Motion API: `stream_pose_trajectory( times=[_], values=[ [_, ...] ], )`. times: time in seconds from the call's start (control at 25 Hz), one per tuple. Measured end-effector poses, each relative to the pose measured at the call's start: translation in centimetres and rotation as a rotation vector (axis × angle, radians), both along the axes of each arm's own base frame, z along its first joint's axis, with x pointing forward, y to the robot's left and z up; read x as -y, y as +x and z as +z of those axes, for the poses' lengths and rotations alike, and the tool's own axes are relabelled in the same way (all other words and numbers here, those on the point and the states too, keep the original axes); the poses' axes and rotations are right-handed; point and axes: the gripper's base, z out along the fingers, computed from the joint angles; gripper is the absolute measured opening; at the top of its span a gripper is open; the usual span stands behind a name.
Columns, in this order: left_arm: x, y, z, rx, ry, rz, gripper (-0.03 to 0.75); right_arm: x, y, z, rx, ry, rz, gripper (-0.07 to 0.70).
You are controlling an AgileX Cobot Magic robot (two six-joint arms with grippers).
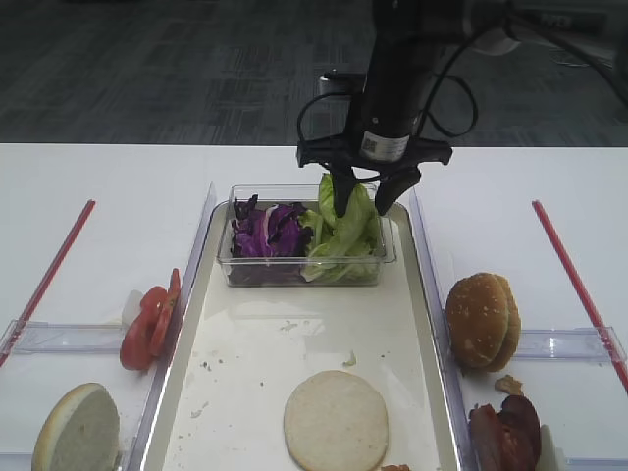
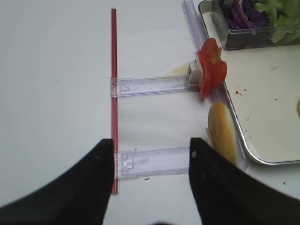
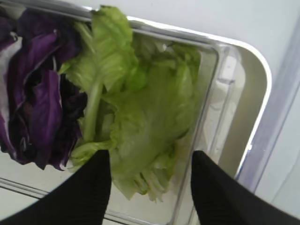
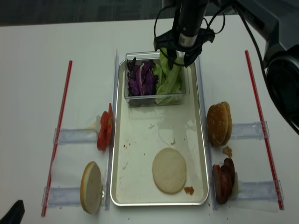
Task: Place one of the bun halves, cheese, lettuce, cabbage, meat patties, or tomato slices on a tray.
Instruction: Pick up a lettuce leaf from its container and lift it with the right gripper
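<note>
**Right gripper spread wide over the lettuce in the tub**

At the left edge of the table (image 1: 108,186) a red strip (image 1: 49,277) is laid, and near the front left corner the left gripper (image 2: 151,154) is held well above the surface with its jaws set wide and nothing between them. Close beside it a bun half (image 1: 77,429) is propped on edge, and behind that the tomato slices (image 1: 149,318) are stacked on edge against the left rim of the tray (image 1: 427,294). On the tray's paper, towards the front edge, a second bun half (image 1: 336,420) is laid flat with its pale cut face up. At the tray's back edge a clear tub (image 1: 304,273) is set; the cabbage (image 1: 267,232) fills its left part and the lettuce (image 1: 342,234) its right part. The right gripper (image 1: 365,199) is lowered over the lettuce, its jaws spread wide on either side of the leaf's upper end; whether the fingers touch the leaf cannot be told. Off the tray's right rim more bun halves (image 1: 482,320) are stood on edge, and the meat patties (image 1: 507,434) are seen near the front right corner. A second red strip (image 1: 579,287) is laid along the right edge.
</note>
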Motion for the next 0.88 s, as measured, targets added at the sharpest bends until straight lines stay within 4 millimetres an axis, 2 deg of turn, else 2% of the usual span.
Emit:
stream_pose_trajectory(
  times=[0.24, 0.6, 0.8, 0.88],
  values=[
    [0.0, 0.0, 0.0, 0.0, 0.0, 0.0, 0.349, -1.3, -0.4, -1.6, -0.033, -0.01, 0.021, 0.409],
    [0.0, 0.0, 0.0, 0.0, 0.0, 0.0, 0.349, -1.4, -0.2, -3.0, -0.067, -0.022, -0.021, 0.409],
    [0.0, 0.0, 0.0, 0.0, 0.0, 0.0, 0.349, -1.4, -0.2, -3.1, -0.073, -0.021, -0.049, 0.407],
    [0.0, 0.0, 0.0, 0.0, 0.0, 0.0, 0.349, -1.4, -0.2, -3.1, -0.073, -0.021, -0.051, 0.384]
  ],
)
